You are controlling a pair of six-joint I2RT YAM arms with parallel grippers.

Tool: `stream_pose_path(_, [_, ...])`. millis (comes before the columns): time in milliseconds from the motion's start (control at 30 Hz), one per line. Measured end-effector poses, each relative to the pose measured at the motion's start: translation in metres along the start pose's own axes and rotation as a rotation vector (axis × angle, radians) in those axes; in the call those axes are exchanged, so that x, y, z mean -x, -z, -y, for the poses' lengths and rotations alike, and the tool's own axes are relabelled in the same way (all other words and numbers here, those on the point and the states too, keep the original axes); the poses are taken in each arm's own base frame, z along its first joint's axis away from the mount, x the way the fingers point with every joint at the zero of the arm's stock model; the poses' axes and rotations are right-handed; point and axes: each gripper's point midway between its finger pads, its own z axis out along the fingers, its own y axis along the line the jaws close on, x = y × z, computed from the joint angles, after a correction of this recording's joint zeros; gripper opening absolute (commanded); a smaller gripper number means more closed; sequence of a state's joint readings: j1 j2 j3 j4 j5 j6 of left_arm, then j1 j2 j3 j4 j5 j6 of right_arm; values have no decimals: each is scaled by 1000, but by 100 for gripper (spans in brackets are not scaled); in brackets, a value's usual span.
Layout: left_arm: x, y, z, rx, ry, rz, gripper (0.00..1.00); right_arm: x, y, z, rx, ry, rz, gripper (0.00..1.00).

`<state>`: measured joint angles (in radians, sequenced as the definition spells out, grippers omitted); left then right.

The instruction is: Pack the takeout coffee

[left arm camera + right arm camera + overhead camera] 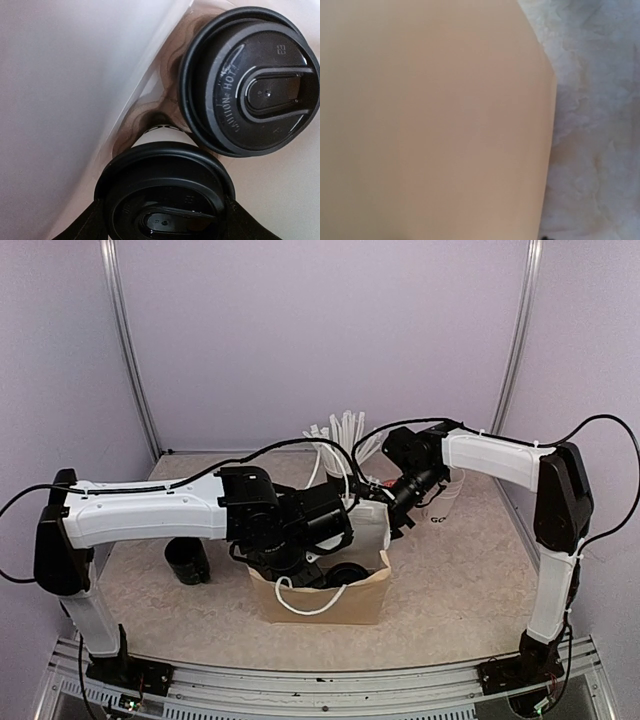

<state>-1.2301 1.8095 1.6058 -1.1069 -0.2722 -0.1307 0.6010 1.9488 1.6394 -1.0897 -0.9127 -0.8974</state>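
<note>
Toward the left edge of the table a dark mug (188, 560) stands alone, out of play. Moving to the middle of the near edge, the paper bag (360, 602) stands open, and the left gripper (163, 226) is down inside it. The coffee cup (165, 187) sits there between the two dark fingers (82, 227), which hug it on both sides just under the black lid (150, 167), so we read that as a closed grip on the cup. A second lidded cup (250, 80) stands just beside it in the bag.

We judge this cup a soft customer. Paper walls dent under a hard squeeze, and the smooth plastic top could pop off or slip. The place to hold is high on the wall, right below the stiff rim, keeping the cup upright.

Further right, the right gripper (398, 505) is at the bag's far right rim; whether it pinches the paper we cannot tell.

From above we get both arms and the bag, but the left wrist hides the cup. Only the left wrist camera shows both lids and the grip. The right wrist camera shows just the tan bag side and bare table (600, 125).
</note>
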Motion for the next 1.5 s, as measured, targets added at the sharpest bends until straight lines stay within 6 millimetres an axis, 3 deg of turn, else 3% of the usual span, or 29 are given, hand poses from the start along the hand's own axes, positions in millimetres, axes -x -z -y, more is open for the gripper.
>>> stream_pose_path(533, [5, -11, -12, -94, 31, -23, 58, -4, -2, -2, 13, -16, 2, 50])
stream_pose_path(800, [6, -7, -13, -95, 31, -36, 78, -5, -2, -3, 15, -21, 3, 51])
stream_pose_path(833, [6, -5, -12, -98, 33, -39, 87, -5, -2, -3, 16, -22, 3, 51])
stream_pose_path(867, [7, -3, -11, -105, 36, -39, 90, -5, -2, -3, 17, -25, 1, 51])
stream_pose_path(1500, [43, 34, -19, -117, 81, 82, 94, 6, 10, -3, 6, -29, 6, 51])
